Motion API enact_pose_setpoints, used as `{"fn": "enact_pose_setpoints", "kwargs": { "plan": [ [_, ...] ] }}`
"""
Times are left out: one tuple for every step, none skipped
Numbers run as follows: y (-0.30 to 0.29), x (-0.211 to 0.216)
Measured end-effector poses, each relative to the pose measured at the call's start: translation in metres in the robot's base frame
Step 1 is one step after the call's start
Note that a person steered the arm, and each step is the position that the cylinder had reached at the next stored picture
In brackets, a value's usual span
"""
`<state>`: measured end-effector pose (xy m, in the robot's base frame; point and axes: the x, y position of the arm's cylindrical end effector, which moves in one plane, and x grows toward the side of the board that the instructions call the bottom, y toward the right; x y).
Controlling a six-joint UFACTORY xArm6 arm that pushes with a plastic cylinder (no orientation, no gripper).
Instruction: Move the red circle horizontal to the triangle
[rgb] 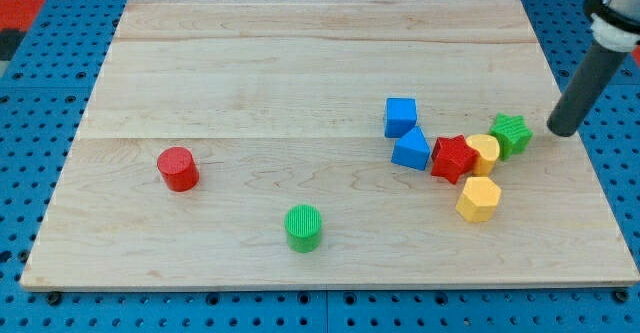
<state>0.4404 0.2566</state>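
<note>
The red circle [178, 168] is a short cylinder standing alone at the view's left on the wooden board [300, 63]. The blue triangle [411, 150] lies right of centre, at about the same height in the view as the red circle, far to its right. My tip [562, 130] is at the view's right, just right of the green star [511, 134], apart from it and far from the red circle.
A blue cube [400, 116] sits just above the triangle. A red star [453, 159], a yellow rounded block [484, 153] and a yellow hexagon [478, 199] cluster right of it. A green circle [303, 227] stands near the view's bottom.
</note>
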Motion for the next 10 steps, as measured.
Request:
{"fn": "enact_pose_setpoints", "kwargs": {
  "plan": [
    [-0.008, -0.030],
    [-0.044, -0.001],
    [-0.060, 0.032],
    [-0.058, 0.040],
    [-0.067, 0.029],
    [-0.059, -0.048],
    [-0.109, -0.077],
    [-0.130, -0.049],
    [-0.140, -0.052],
    [-0.160, -0.056]
  ]
}}
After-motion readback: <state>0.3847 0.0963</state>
